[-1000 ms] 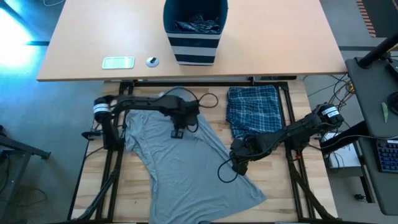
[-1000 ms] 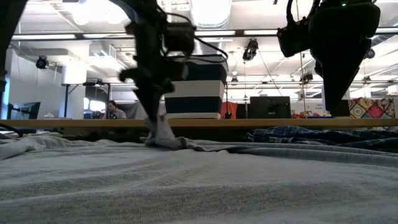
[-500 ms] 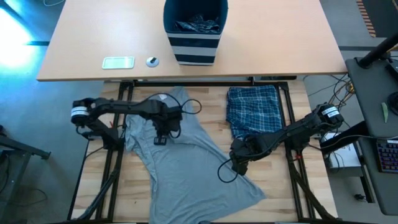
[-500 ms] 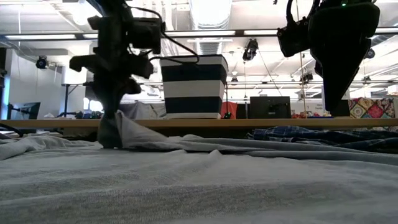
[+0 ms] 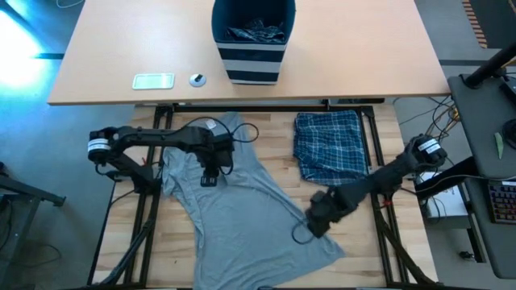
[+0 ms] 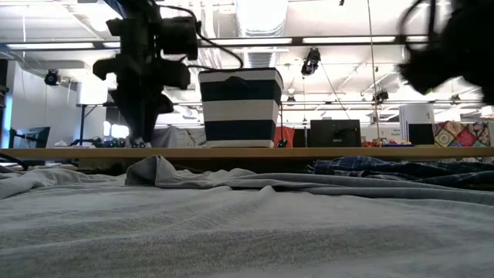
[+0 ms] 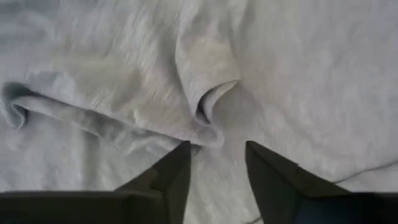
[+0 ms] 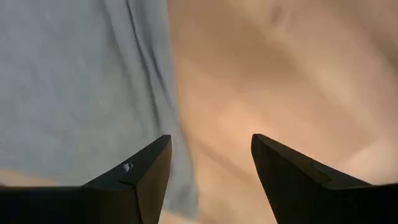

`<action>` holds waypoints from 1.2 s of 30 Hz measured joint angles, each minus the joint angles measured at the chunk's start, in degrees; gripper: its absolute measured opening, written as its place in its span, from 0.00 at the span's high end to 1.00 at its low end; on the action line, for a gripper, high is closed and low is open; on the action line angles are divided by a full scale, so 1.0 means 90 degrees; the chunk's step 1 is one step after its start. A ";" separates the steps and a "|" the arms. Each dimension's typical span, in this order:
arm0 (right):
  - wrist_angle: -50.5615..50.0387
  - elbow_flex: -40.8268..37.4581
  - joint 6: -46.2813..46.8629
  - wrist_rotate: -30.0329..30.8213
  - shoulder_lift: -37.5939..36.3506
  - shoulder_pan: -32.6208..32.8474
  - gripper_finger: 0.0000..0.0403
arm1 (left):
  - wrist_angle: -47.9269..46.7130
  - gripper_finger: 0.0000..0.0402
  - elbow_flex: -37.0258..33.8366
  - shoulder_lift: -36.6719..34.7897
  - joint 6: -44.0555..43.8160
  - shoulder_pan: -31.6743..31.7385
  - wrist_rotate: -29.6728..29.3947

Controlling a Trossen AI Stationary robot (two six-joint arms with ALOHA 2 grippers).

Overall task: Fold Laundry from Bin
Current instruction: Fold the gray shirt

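A grey T-shirt [image 5: 242, 213] lies spread on the wooden table. My left gripper [image 5: 208, 176] stands open just above the shirt's far left part, its fingers [image 7: 177, 168] either side of a small raised fold [image 7: 208, 112] and clear of it. My right gripper [image 5: 318, 219] hangs open over the shirt's right edge [image 8: 168, 124], where cloth meets bare wood. A folded blue plaid garment [image 5: 326, 145] lies flat at the far right. The navy striped bin [image 5: 252, 60] stands on the far table with dark laundry [image 5: 256, 34] in it.
On the far table, left of the bin, lie a flat pale slab [image 5: 153, 80] and a small round thing [image 5: 197, 79]. Black cables [image 5: 262, 129] trail over the shirt near each gripper. Bare wood [image 5: 363, 250] shows to the right of the shirt's hem.
My left gripper, shut on a pinch of the grey T-shirt, dragged it toward the table's left edge, then opened and let go; the cloth stays as a small raised fold. My right gripper has rolled and gone a little toward the near right.
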 joint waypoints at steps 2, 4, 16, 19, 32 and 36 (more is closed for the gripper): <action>0.0020 -0.0057 0.0474 -0.0175 0.0000 0.0365 0.46 | 0.0308 0.59 -0.0029 -0.0123 -0.0124 -0.0007 0.0315; 0.0103 -0.0131 0.0893 -0.0353 0.0000 0.0646 0.46 | 0.0789 0.55 -0.0111 -0.0197 -0.0290 -0.0007 0.0656; 0.1562 -0.0511 0.2393 -0.0778 0.0391 0.1321 0.47 | 0.2393 0.56 -0.0984 -0.0088 -0.0220 -0.0036 0.0755; 0.1776 -0.0511 0.2482 -0.1038 0.0554 0.1424 0.50 | 0.2450 0.58 -0.1100 -0.0088 -0.0203 -0.0036 0.0740; 0.1951 -0.0516 0.2455 -0.1407 0.1059 0.1507 0.80 | 0.2684 0.59 -0.1318 -0.0088 0.1307 -0.0524 -0.0255; 0.1957 -0.0519 0.2453 -0.1420 0.1049 0.1508 0.91 | 0.2730 0.59 -0.1324 -0.0088 0.2182 -0.0694 -0.0500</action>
